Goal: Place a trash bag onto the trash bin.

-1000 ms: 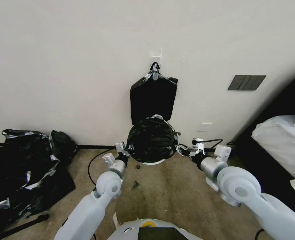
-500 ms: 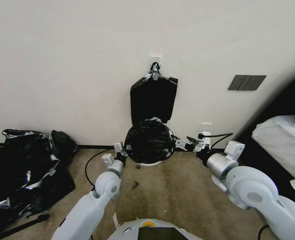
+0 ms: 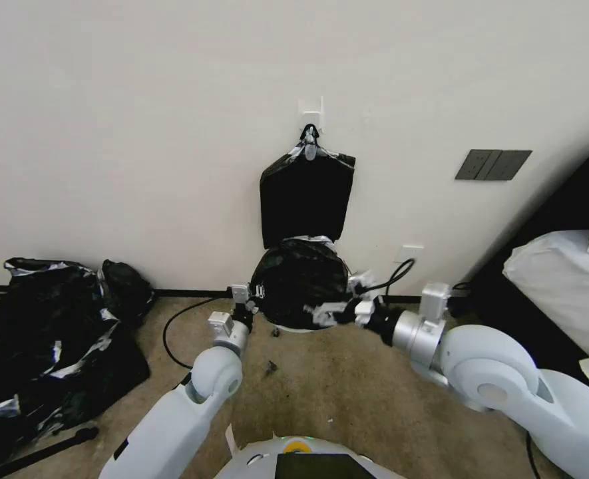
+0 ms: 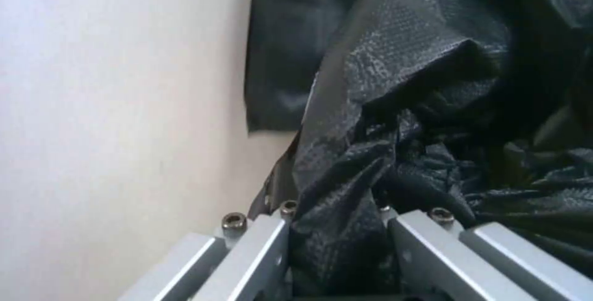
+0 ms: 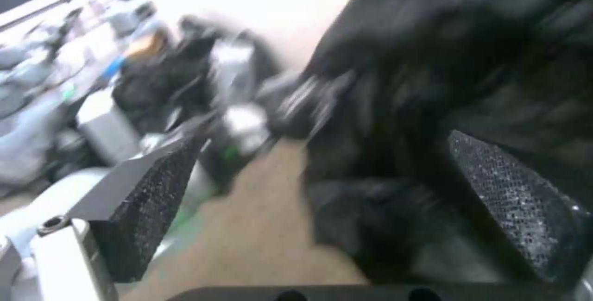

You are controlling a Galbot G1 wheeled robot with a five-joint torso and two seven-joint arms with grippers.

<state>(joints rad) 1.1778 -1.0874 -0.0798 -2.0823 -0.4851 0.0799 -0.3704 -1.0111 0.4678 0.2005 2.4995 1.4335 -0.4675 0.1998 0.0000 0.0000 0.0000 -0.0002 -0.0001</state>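
The glossy black trash bag (image 3: 299, 283) is draped over the trash bin, of which a cream-white sliver (image 3: 301, 327) shows at the lower front edge, away from the wall. My left gripper (image 3: 250, 297) is at the bag's left side, shut on a fold of it. In the left wrist view the black film (image 4: 395, 106) is pinched in my left gripper (image 4: 337, 220). My right gripper (image 3: 337, 310) hovers open at the bag's lower right front. In the right wrist view my right gripper (image 5: 333, 194) has its pads (image 5: 154, 185) wide apart, with the blurred bag (image 5: 444, 74) just beyond.
A flat black bundle (image 3: 305, 196) hangs from a wall hook above the bin. A large heap of black plastic (image 3: 41, 332) lies on the carpet at the left. White bedding (image 3: 560, 279) sits at the right. A black cable (image 3: 174, 329) loops on the floor near my left arm.
My right gripper has swung left from the bag's right side to its lower right front, still open. The left gripper has kept its hold on the bag.
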